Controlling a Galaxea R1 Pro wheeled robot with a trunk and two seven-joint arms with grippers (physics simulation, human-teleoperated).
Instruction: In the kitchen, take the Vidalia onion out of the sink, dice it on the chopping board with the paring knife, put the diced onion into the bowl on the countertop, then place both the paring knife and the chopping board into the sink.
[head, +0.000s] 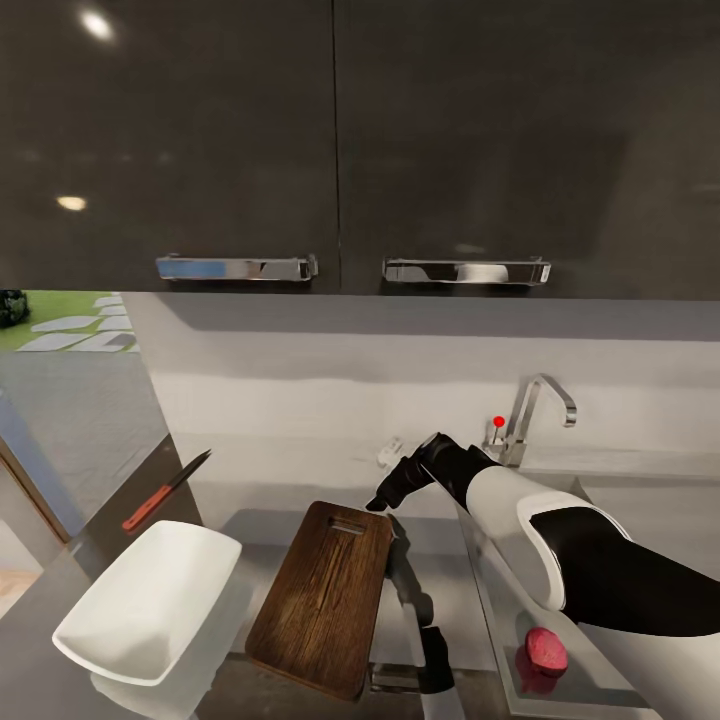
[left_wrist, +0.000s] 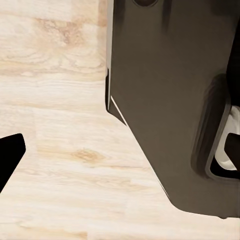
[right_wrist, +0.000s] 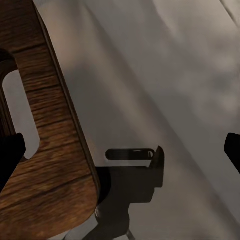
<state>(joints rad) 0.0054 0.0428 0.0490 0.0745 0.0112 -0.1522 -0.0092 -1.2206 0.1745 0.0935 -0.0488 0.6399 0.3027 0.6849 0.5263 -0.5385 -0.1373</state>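
Reaching over the countertop (head: 440, 590) with the right gripper (head: 385, 497), hanging just above the far short end of the chopping board (head: 320, 600), near the handle hole (head: 347, 526). Fingers (right_wrist: 10, 155) spread wide apart in the right wrist view, pinching nothing, with the board's edge (right_wrist: 55, 100) and its hole (right_wrist: 22, 115) lying between them and the grey top (right_wrist: 165, 80) beside. Casting a dark shadow (right_wrist: 132, 177) on the counter there.

Lying flat near the front edge of the countertop, the board, with the white bowl (head: 150, 600) sitting just beside it toward the left corner. Resting past the bowl near the left edge, the paring knife (head: 165, 490), red handle closer, dark blade pointing away. Sitting at the right end of the countertop, the sink (head: 600, 690), with the tap (head: 535, 415) at its back and a round reddish onion (head: 546, 650) lying inside, partly behind the right arm (head: 560, 550).

Hanging low over a pale wood floor (left_wrist: 55, 150) next to a dark cabinet front (left_wrist: 165, 100), the left gripper, with two black fingertips (left_wrist: 10, 155) showing, spread wide apart.
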